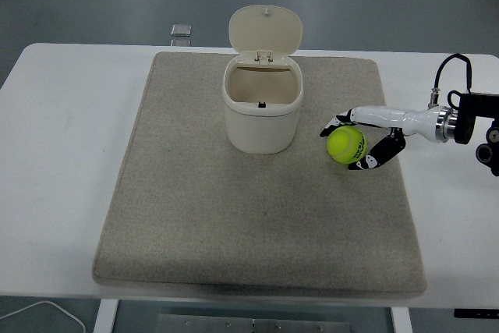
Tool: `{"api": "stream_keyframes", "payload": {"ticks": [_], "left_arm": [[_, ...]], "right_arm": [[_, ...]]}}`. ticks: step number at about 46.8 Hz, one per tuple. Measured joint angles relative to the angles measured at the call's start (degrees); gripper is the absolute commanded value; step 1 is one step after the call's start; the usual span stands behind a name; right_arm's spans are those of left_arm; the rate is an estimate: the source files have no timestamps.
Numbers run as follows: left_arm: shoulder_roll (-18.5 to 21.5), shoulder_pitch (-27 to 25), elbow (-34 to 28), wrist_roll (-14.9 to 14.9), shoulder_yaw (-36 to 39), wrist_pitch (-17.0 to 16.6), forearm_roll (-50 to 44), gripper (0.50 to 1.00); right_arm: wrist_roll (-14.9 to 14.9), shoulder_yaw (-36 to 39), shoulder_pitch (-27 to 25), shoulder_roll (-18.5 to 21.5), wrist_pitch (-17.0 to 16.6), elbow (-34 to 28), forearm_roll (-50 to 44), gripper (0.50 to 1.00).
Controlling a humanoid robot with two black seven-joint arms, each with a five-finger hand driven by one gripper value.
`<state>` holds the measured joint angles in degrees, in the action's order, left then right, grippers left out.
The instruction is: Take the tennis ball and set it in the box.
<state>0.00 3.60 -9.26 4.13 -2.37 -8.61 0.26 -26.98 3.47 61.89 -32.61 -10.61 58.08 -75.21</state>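
A yellow-green tennis ball (348,144) lies on the grey mat, to the right of the cream box (261,129). The box stands upright with its hinged lid (266,30) flipped open at the back; its inside looks empty. My right hand (343,148) comes in from the right edge and wraps the ball. Its fingers (334,124) curl over the ball's far left side and the thumb (366,161) presses its near right side. The ball still rests on the mat. The left arm is out of view.
The grey mat (257,224) covers most of the white table (62,154). A small clear object (181,30) lies just beyond the table's far edge. A white cable (39,309) shows below the table's near left corner.
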Motion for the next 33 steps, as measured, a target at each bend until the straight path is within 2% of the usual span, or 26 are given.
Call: {"api": "stream_keyframes", "payload": {"ticks": [8,13,21,24,33], "left_arm": [[0.0,0.0,0.0,0.0,0.0,0.0,0.0,0.996],[0.0,0.0,0.02,0.0,0.0,0.0,0.0,0.996],[0.0,0.0,0.02,0.0,0.0,0.0,0.0,0.996],[0.0,0.0,0.0,0.0,0.0,0.0,0.0,0.996],[0.0,0.0,0.0,0.0,0.0,0.0,0.0,0.996]], "right_arm": [[0.03,-0.51,0.0,0.0,-0.02,0.0,-1.1,0.713],[0.01,-0.65,0.0,0.0,-0.09,0.0,-1.21,0.731],[-0.07,-0.66,-0.02,0.0,-0.07,-0.04,-1.21,0.797],[-0.08,-0.66,-0.01,0.0,-0.18,-0.02,-1.19,0.848],[-0.24,-0.64,0.28,-0.06,-0.76,-0.04,-1.11,0.897]]}}
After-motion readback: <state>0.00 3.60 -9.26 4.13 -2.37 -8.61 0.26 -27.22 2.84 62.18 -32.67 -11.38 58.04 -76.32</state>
